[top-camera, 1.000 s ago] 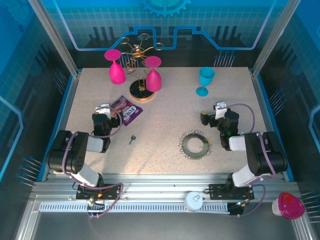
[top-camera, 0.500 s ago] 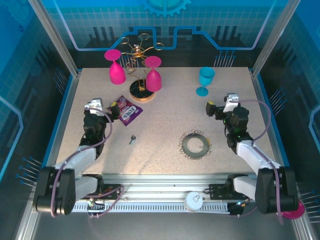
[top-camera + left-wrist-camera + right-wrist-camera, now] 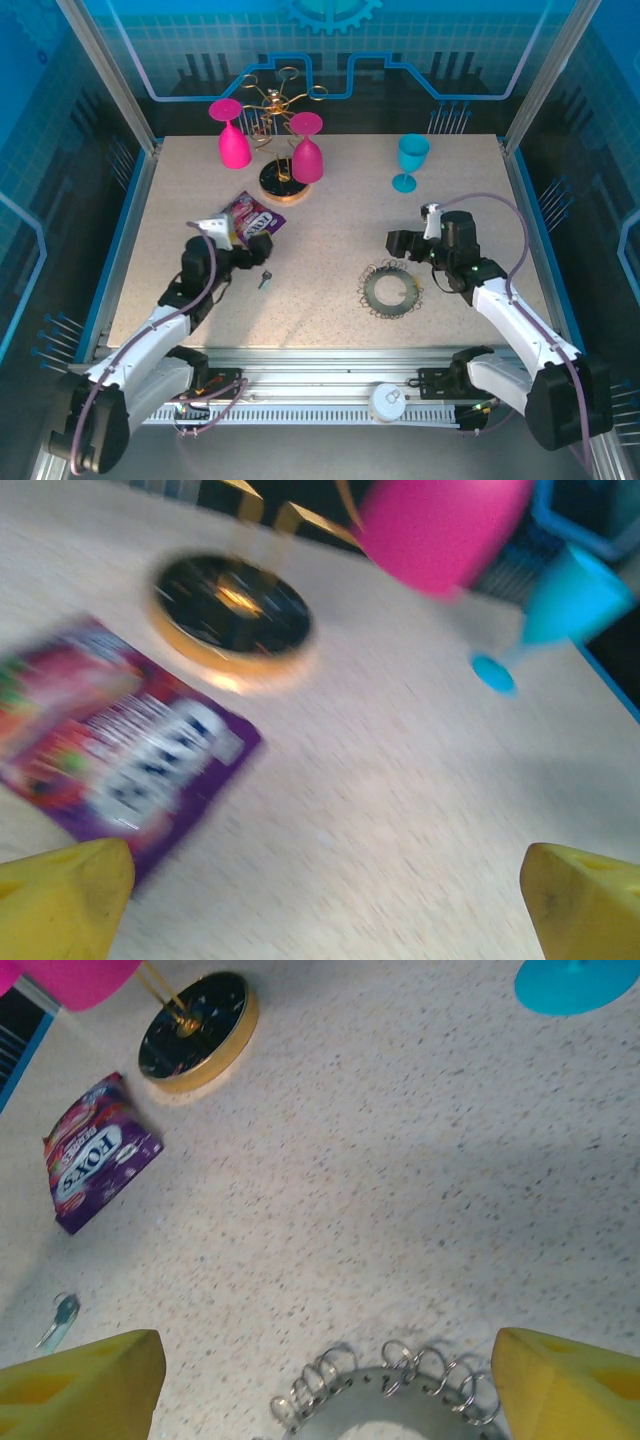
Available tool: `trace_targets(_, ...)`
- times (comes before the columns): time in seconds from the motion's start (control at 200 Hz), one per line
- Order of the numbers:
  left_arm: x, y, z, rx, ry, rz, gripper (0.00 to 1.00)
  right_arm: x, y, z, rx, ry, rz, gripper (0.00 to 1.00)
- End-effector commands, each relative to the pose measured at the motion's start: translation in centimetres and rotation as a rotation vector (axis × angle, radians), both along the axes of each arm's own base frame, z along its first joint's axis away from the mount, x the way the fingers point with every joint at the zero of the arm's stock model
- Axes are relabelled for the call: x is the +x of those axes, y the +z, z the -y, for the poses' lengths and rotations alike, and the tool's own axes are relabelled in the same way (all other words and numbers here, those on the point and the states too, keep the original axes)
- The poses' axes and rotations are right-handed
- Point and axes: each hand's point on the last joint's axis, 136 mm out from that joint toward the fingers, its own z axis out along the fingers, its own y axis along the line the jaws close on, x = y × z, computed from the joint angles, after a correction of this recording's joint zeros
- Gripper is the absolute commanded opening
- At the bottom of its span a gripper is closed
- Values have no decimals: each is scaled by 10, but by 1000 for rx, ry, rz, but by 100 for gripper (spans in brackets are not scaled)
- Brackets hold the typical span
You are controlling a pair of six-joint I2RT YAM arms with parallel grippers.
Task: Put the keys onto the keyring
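Top view: one keyring lay flat on the tabletop near the right jaws. One key lay just beside the left jaws. Two pink glasses, one teal glass.
Left wrist: jaws released; blurred packet ahead.
Right wrist: jaws released; packet read "FOXS"; keyring at the lower edge.
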Motion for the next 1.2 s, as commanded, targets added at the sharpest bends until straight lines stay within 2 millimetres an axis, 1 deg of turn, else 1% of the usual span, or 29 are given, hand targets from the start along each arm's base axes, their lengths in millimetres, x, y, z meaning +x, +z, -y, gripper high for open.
trace_targets(0.0, -22, -7, 41, 15, -139, -94, 98, -23, -23, 5, -41, -36, -176, 84)
trace_targets(0.155, -48, -26, 94, 50, -278, -188, 93, -34, -36, 14, -59, -82, -236, 83)
trace_targets(0.23, -57, -36, 122, 85, -355, -216, 91, -35, -37, 18, -63, -101, -230, 82)
trace_targets(0.29, -61, -44, 144, 126, -430, -228, 87, -36, -36, 18, -61, -105, -219, 82)
trace_targets(0.355, -62, -52, 166, 178, -508, -242, 82, -37, -34, 18, -59, -102, -210, 82)
trace_targets(0.435, -58, -58, 189, 222, -603, -240, 78, -38, -31, 18, -65, -91, -200, 82)
trace_targets(0.595, -48, -65, 227, 297, -782, -199, 67, -38, -25, 19, -69, -89, -175, 82)
trace_targets(0.62, -47, -68, 231, 308, -805, -205, 65, -38, -23, 19, -66, -87, -169, 82)
trace_targets(0.675, -45, -72, 238, 331, -844, -223, 58, -39, -20, 19, -58, -92, -159, 82)
trace_targets(0.7, -43, -73, 241, 343, -856, -231, 56, -39, -19, 19, -53, -92, -155, 82)
trace_targets(0.831, -45, -89, 246, 409, -931, -323, 47, -39, -14, 19, -35, -101, -138, 81)
trace_targets(1.061, -48, -104, 244, 393, -984, -427, 37, -41, -12, 19, -33, -101, -137, 81)
trace_targets(1.196, -48, -115, 245, 382, -994, -483, 35, -43, -14, 21, -37, -106, -140, 81)
